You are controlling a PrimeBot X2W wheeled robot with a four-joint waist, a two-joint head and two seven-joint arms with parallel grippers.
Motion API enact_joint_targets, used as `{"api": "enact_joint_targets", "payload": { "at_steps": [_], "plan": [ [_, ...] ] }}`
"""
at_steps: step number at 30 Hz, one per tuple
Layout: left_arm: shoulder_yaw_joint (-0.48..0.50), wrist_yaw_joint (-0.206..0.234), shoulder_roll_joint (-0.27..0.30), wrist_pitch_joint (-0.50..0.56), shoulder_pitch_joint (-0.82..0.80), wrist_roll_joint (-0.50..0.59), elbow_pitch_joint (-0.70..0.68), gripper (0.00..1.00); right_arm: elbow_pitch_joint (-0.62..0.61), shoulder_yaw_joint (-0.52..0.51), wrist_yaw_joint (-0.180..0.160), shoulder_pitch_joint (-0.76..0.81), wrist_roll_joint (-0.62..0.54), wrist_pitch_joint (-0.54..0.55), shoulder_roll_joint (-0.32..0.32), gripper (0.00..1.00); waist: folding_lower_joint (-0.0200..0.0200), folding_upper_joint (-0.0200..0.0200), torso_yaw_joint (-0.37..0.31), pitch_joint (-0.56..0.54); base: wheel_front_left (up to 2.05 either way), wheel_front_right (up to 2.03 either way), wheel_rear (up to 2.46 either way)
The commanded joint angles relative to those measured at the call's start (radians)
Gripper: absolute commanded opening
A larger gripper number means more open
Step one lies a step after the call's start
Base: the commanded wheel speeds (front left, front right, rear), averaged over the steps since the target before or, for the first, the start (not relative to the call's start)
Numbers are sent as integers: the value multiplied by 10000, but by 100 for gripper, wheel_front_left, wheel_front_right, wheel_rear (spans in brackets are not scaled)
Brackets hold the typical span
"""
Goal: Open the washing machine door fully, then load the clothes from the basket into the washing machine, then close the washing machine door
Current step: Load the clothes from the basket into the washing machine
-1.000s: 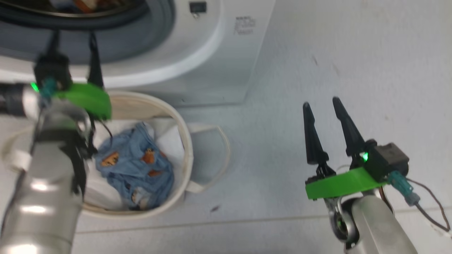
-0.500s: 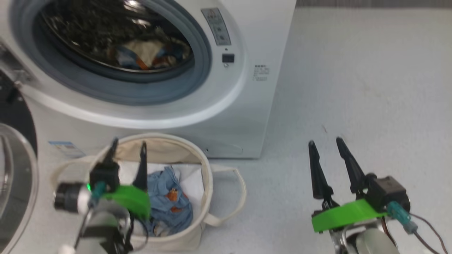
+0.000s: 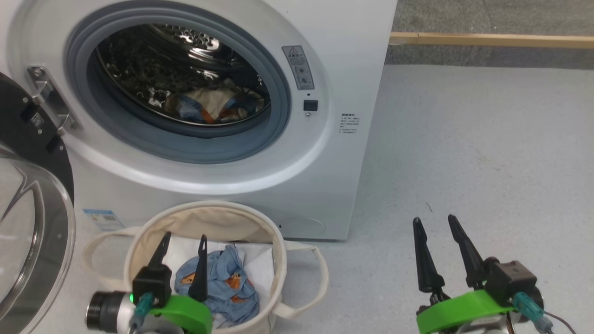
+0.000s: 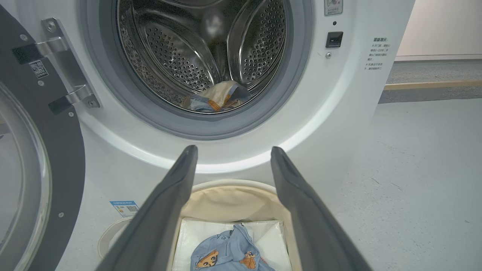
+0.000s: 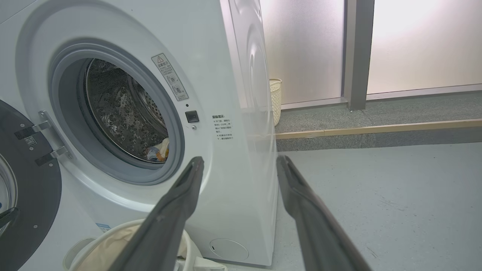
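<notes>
The white washing machine [image 3: 352,60] [image 4: 339,124] [image 5: 233,169] stands with its black glass door [image 3: 32,204] [image 4: 41,158] [image 5: 26,195] swung wide to the left. A cream garment [image 3: 213,104] [image 4: 220,97] [image 5: 162,150] lies in the steel drum. In front sits the cream basket [image 3: 218,220] [image 4: 229,199] [image 5: 101,248], holding a light blue garment [image 3: 227,283] [image 4: 231,254] on a white sheet. My left gripper [image 3: 184,240] [image 4: 231,150] hovers open and empty just over the basket. Over bare floor to the right, my right gripper [image 3: 434,221] [image 5: 239,160] is open and empty too.
Grey floor [image 3: 487,153] stretches to the right of the washer. A wooden strip [image 3: 492,40] [image 5: 376,128] marks a low step behind. A pale lattice bin [image 5: 276,99] stands by frosted panels beyond the machine.
The camera has tilted up, bringing the drum and door into view. My left gripper has drawn back from the washer's rim to above the basket. The right gripper has moved a little and risen.
</notes>
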Motion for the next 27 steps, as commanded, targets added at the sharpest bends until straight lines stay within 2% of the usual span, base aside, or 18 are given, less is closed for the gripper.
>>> {"api": "enact_joint_targets", "payload": {
  "at_steps": [1,27],
  "plan": [
    [404,26,51,-47,-56,16,-467,100,-302,237,2,-111,50,-48,-16,100,1,-1,-27,-102,0,0,0],
    [588,-83,-84,-47,260,255,-432,100,-328,278,2,-53,161,-48,-16,100,1,-1,-121,-122,0,0,0]
  ]
}}
